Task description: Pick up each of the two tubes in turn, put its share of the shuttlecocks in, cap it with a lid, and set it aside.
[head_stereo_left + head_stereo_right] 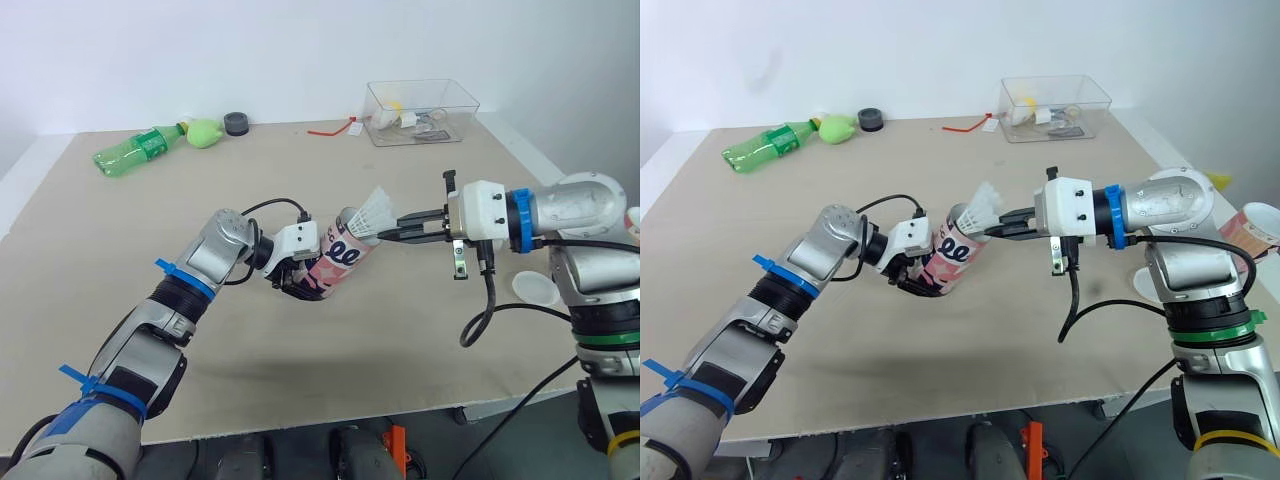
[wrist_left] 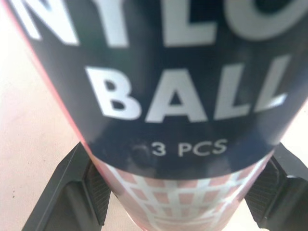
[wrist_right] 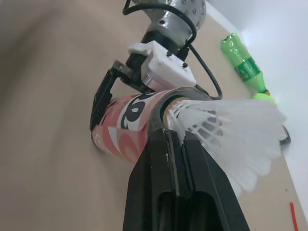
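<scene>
A pink and black tube (image 1: 336, 260) lies tilted just above the table, its open mouth facing right. My left gripper (image 1: 299, 279) is shut on its lower part; in the left wrist view the black fingers (image 2: 72, 192) press both sides of the tube (image 2: 183, 96). A white shuttlecock (image 1: 376, 211) sits at the tube's mouth, its feather skirt pointing up and out. My right gripper (image 1: 386, 233) is shut on the shuttlecock (image 3: 226, 130), right at the rim of the tube (image 3: 127, 127).
A green bottle (image 1: 140, 150), a green pear-shaped object (image 1: 205, 132) and a black lid (image 1: 237, 123) lie at the far left. A clear box (image 1: 420, 110) stands far right. A white disc (image 1: 535, 290) and a second pink tube sit by the right edge.
</scene>
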